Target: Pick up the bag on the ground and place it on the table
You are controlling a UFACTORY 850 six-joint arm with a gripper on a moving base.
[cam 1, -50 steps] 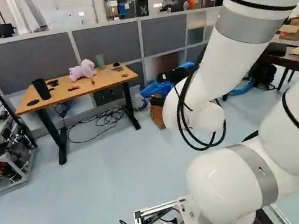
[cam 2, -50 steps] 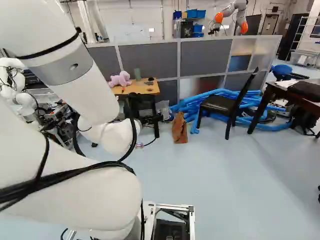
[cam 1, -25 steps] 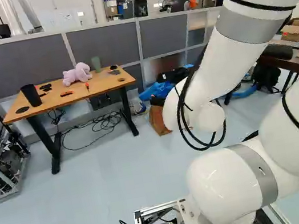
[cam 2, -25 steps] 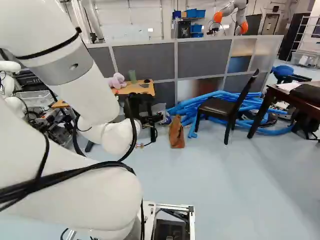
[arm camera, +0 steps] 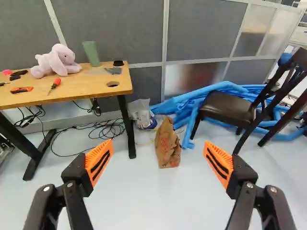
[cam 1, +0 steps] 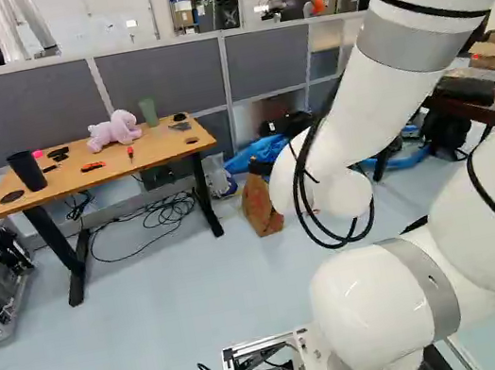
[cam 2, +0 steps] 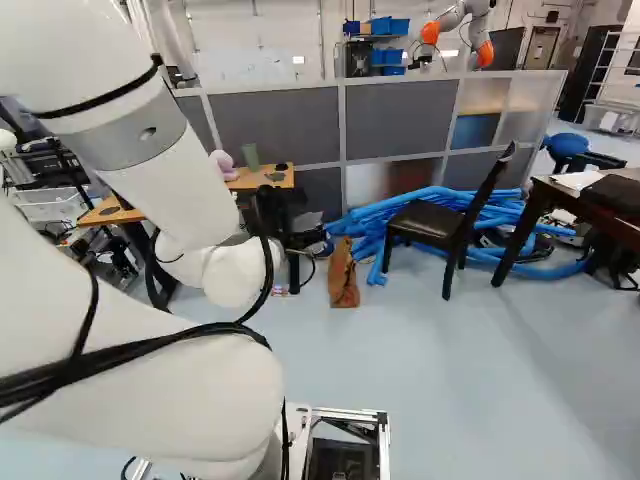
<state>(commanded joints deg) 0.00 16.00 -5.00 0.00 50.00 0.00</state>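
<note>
Brown paper bag [arm camera: 168,146]: upright on the floor [arm camera: 144,196], crumpled at the top, between the desk's near leg and the dark chair [arm camera: 225,108].
Gripper [arm camera: 159,143]: spread wide, nothing held – the bag lies ahead, beyond the gap between its orange pads [arm camera: 99,160].
Desk [arm camera: 108,82]: wooden top on black legs, left of the bag in the left base view.
On the desk: a pink plush rabbit [arm camera: 55,62], a green cup [arm camera: 91,52], a red-handled screwdriver [arm camera: 55,84] and, toward one end, a black tumbler [cam 1: 26,171].
Behind the bag: blue tubing [arm camera: 201,96] in a heap – whether they touch, I cannot tell.
Clear plastic bag [arm camera: 142,114]: on the floor near the desk leg.
</note>
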